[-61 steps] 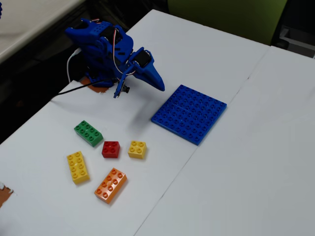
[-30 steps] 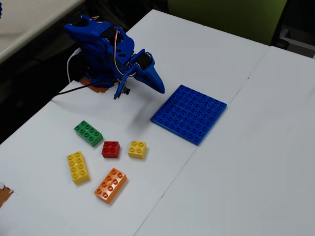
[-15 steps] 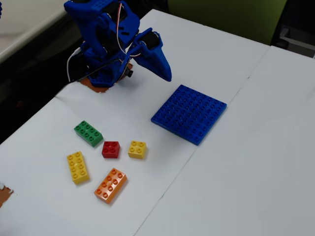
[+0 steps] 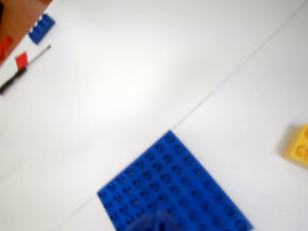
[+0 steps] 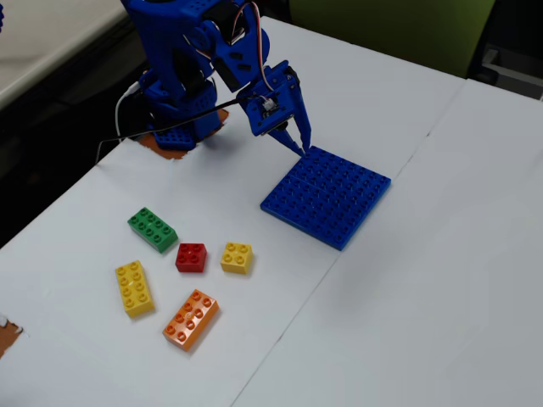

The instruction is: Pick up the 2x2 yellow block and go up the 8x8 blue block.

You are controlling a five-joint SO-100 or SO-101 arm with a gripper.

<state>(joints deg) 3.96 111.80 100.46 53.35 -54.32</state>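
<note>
In the fixed view the 2x2 yellow block (image 5: 237, 258) lies on the white table beside a red brick, well left of and below the gripper. At the wrist view's right edge the yellow block (image 4: 298, 147) shows only in part. The 8x8 blue block (image 5: 327, 197) lies flat at mid-table, and it fills the lower middle of the wrist view (image 4: 175, 190). My blue gripper (image 5: 299, 146) points down just above the plate's upper-left corner, its fingers together and holding nothing. The wrist view shows only a blurred blue tip of the gripper (image 4: 156, 224) at the bottom edge.
A red brick (image 5: 192, 257), a green brick (image 5: 153, 230), a longer yellow brick (image 5: 134, 287) and an orange brick (image 5: 191, 318) lie round the yellow block. The arm's base (image 5: 174, 110) stands at the table's left edge. A small blue brick (image 4: 41, 28) lies far off.
The arm has unfolded from its low pose and swung right. The gripper now hangs tip-down at the blue plate's corner. No brick has moved.
</note>
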